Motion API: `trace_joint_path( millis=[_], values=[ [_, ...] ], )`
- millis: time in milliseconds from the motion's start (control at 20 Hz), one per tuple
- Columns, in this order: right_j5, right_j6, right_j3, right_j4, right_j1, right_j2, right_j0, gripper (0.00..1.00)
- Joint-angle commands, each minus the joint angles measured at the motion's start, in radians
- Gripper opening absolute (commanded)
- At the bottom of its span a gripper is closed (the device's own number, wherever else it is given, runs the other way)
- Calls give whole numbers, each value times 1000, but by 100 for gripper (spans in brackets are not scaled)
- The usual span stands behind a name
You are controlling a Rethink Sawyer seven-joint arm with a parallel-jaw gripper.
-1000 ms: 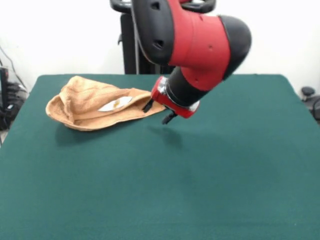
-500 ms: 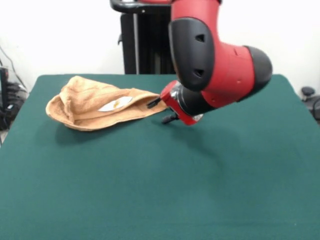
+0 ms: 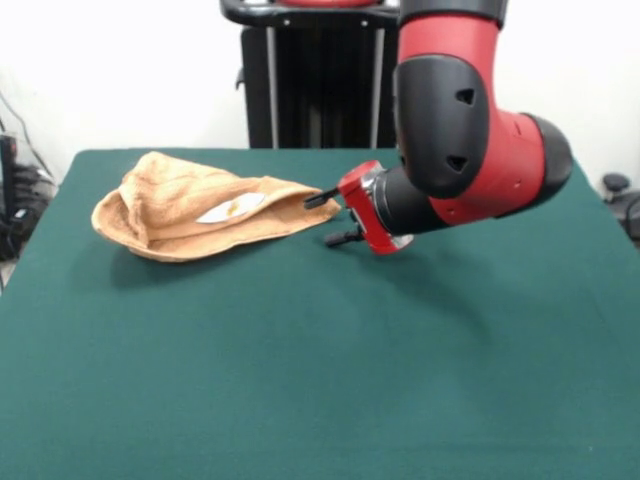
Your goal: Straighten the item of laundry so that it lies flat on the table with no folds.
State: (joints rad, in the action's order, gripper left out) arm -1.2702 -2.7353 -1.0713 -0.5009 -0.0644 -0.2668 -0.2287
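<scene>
Towel (image 3: 195,207) bunched and folded over at far left of bench (image 3: 330,370), white label (image 3: 228,209) showing on top. Hand (image 3: 333,218) open and empty, tilted sideways, upper fingertip just at the towel's right corner. Likely in the reach-for-a-corner step. Next: closing on that corner, then pulling right to spread out the folds.

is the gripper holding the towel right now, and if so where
Nothing is held. The gripper is open, its black fingers apart, just beside the tip of the crumpled orange-tan terry towel.
</scene>
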Motion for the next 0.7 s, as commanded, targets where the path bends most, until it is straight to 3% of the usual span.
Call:
trace_joint_path(
  millis=[50, 400, 700],
  values=[
    [38, -305, 23, 90, 120, 45, -30, 100],
    [81, -310, 48, 88, 141, 22, -23, 100],
    [32, -266, 88, 92, 155, -1, -28, 100]
  ],
)
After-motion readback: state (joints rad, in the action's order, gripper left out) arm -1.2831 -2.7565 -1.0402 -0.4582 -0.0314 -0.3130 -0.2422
